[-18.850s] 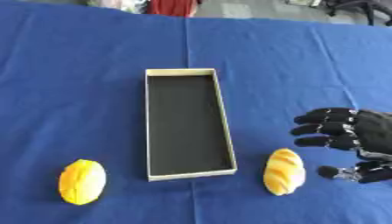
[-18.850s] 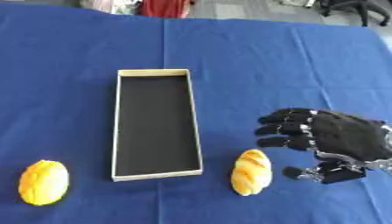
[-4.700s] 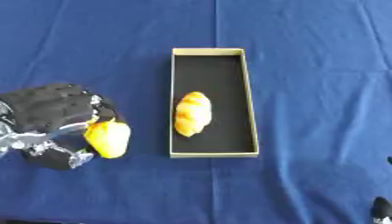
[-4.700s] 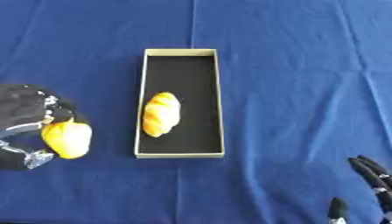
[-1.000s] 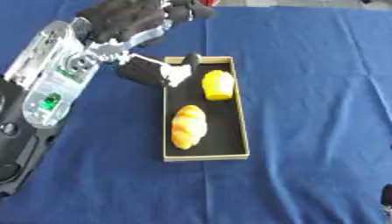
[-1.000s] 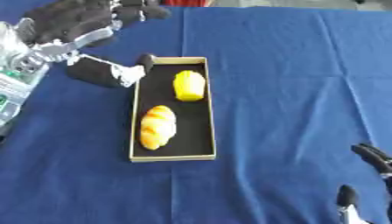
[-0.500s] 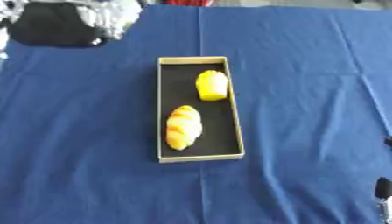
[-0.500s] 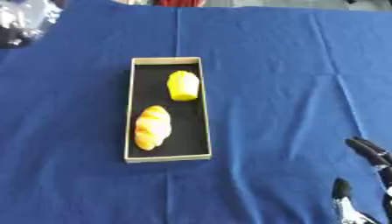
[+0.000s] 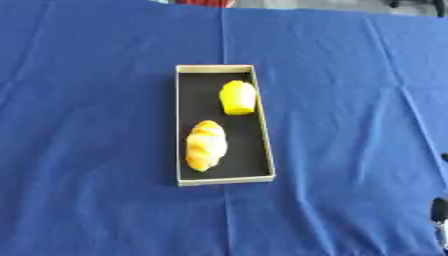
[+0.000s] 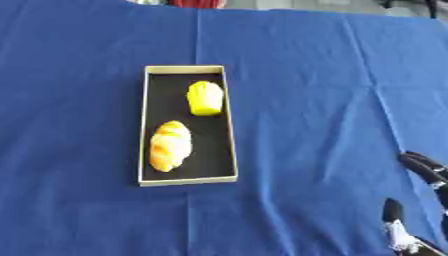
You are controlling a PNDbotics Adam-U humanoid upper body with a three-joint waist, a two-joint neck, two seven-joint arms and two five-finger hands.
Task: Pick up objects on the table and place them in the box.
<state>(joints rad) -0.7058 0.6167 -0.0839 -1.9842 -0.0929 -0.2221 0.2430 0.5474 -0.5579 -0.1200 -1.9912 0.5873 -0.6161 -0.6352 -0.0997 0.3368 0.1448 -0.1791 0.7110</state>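
A shallow box [image 9: 179,125] with a cream rim and a black floor lies lengthwise in the middle of the blue cloth. Two things lie inside it: a yellow ridged piece [image 9: 237,97] at the far end and a golden-brown bread roll [image 9: 206,145] at the near end. My right hand [image 10: 423,167] shows at the lower right corner of the right eye view, held above the table with its fingers straight, far from the box. My left hand is out of both views.
A blue cloth [image 9: 350,90] covers the whole table, with a crease running down its middle. At the far edge there is a strip of red [image 10: 197,3] and some dark shapes behind the table.
My left hand, which was above the far left of the table half a second ago, has gone out of view. The yellow piece and the roll stay in the box.
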